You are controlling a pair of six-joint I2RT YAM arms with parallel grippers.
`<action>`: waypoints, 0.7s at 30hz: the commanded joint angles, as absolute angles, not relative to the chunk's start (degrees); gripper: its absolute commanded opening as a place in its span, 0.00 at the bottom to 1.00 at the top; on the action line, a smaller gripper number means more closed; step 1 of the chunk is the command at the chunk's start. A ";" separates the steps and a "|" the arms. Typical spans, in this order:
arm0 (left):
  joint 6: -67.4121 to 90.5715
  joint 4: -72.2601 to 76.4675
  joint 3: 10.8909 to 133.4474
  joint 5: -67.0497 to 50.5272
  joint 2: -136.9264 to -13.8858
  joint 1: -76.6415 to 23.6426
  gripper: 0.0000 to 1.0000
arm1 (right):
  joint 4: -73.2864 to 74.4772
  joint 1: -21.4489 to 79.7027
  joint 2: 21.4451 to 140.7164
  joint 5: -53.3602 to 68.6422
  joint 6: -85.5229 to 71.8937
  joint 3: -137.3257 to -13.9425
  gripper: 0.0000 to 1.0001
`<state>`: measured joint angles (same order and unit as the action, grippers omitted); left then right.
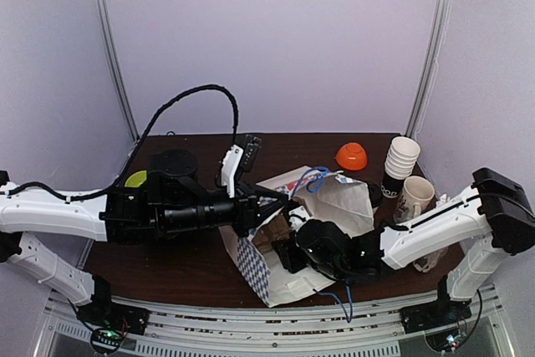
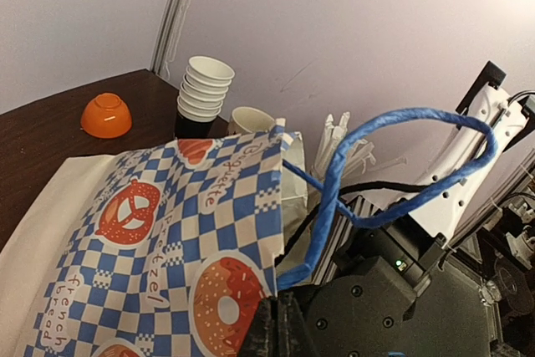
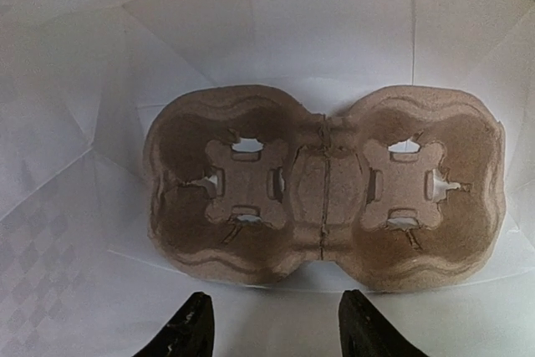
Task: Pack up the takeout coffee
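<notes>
Top view: the left gripper (image 1: 278, 205) is pinching the rim of the checked paper bag (image 1: 251, 258) at mid-table, jaws shut tight on it. Left wrist view: the bag's blue handle (image 2: 393, 123) is arching up just beside that pinch. Right wrist view: the right gripper (image 3: 272, 328) is hovering inside the bag, fingers apart and holding nothing, near a pulp cup carrier (image 3: 322, 186) with both wells bare. The takeout coffee: I cannot tell where it is sitting.
</notes>
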<state>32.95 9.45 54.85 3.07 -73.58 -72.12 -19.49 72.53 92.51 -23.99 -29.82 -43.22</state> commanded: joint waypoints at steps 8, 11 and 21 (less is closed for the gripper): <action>33.22 14.59 56.84 0.81 -74.97 -72.40 0.00 | -23.84 69.55 100.31 -24.70 -32.47 -48.10 0.57; 33.21 14.67 57.40 0.21 -75.46 -72.47 0.00 | -24.19 68.80 102.42 -25.69 -33.22 -49.46 0.56; 33.38 14.46 58.65 -0.36 -75.86 -72.51 0.00 | -24.05 67.13 107.52 -26.48 -32.55 -53.27 0.51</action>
